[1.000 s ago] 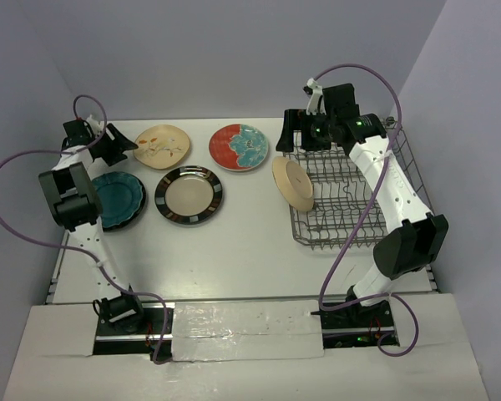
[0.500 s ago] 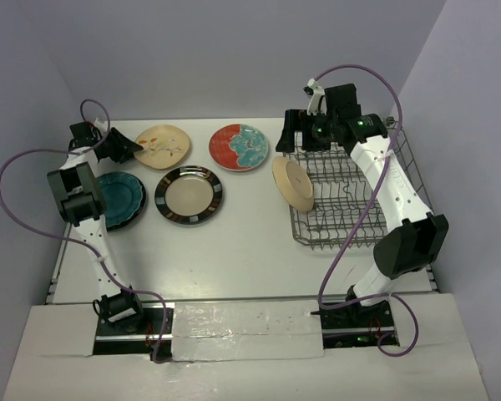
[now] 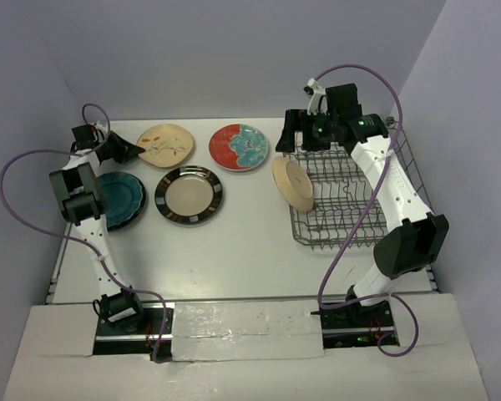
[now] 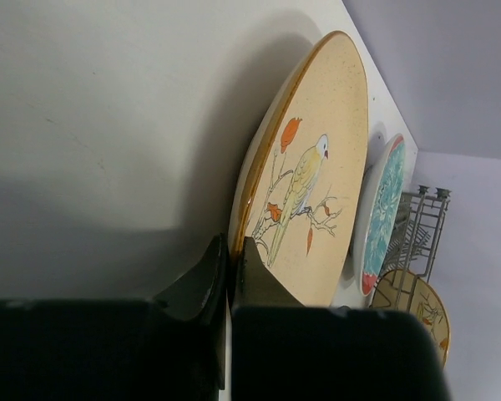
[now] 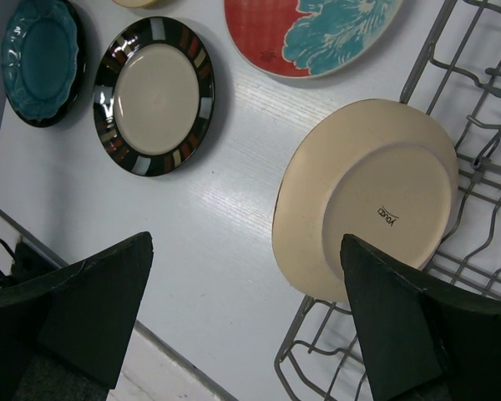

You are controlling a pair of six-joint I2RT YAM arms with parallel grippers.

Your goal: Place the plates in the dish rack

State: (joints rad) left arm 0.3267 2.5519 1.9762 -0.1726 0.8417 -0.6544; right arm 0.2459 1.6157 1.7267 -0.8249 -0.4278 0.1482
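Top view, plates: the bird plate (image 3: 164, 144), red plate (image 3: 239, 147), striped plate (image 3: 189, 195) and teal plate (image 3: 117, 199) lie face up on the counter (image 3: 242, 242).
Top view, rack: one beige plate (image 3: 292, 184) stands on edge at the left end of the dish rack (image 3: 359, 200).
Left wrist, left fingers (image 4: 207, 280): together, clamped on the bird plate's near rim. The plate is round, so it has no long axis.
Right wrist, right fingers (image 5: 388, 322): wide apart and empty, above the racked plate's tilted underside.
Risk: the pinch is thin and at the very edge, so the plate may pivot or slip on lifting and knock the red plate just beside it.
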